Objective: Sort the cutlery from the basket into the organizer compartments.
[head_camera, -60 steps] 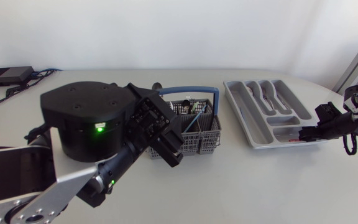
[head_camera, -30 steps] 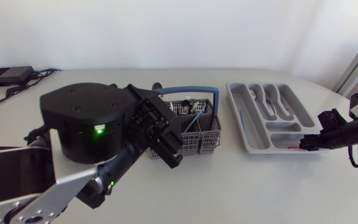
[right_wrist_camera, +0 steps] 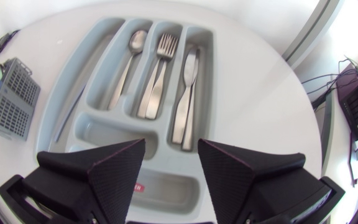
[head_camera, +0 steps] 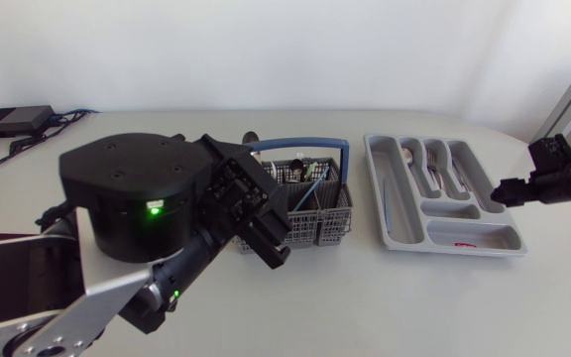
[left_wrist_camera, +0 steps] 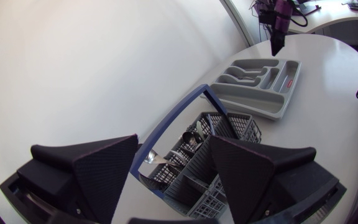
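Overhead, the cutlery basket (head_camera: 303,206) sat mid-tabletop (head_camera: 365,297), the organizer (head_camera: 391,198) at its three o'clock holding a spoon (right_wrist_camera: 132,53), a fork (right_wrist_camera: 160,68) and a knife (right_wrist_camera: 186,93). The right gripper (right_wrist_camera: 171,144) hung wide and empty at the organizer's three o'clock. The left gripper (left_wrist_camera: 173,142), even wider, hovered at the basket's eight o'clock.

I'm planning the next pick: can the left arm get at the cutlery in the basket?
Probably yes. The left arm has its jaws open, with the basket right ahead and nothing between. The blue handle arches over the cutlery, so it may need to come in beside it.
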Controlling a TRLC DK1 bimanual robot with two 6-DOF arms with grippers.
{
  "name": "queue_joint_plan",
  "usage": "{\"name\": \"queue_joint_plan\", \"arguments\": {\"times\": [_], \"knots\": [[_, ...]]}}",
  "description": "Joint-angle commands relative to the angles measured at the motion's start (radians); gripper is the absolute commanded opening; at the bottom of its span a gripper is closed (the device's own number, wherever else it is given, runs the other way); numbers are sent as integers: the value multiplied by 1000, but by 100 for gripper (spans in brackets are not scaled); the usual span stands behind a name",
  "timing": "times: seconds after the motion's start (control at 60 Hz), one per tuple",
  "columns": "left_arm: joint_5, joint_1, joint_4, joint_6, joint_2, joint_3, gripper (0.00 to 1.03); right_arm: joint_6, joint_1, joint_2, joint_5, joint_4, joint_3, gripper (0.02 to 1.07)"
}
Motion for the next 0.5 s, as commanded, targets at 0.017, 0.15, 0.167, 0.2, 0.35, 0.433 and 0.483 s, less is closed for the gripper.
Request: {"name": "queue_joint_plan", "arguments": {"times": [0.017, 0.15, 0.167, 0.2, 0.35, 0.433, 0.483], "knots": [[6, -5, -1, -25, -15, -19, 79, 37, 9, 128, -2, 21, 110, 68], [6, -2, -1, -25, -15, -21, 79, 50, 3, 300, 1, 65, 232, 68], [6, -2, -1, -25, -15, -21, 79, 50, 3, 316, 1, 71, 245, 68], [6, 1, -1, -25, -15, -22, 79, 53, 0, 352, 1, 79, 269, 68], [8, 4, -1, -23, -16, -27, 79, 48, -16, 479, 12, 82, 360, 67], [8, 5, -1, -23, -16, -27, 79, 37, -25, 525, 26, 80, 389, 61], [8, 5, -1, -23, -16, -25, 80, 30, -31, 539, 39, 80, 396, 61]]}}
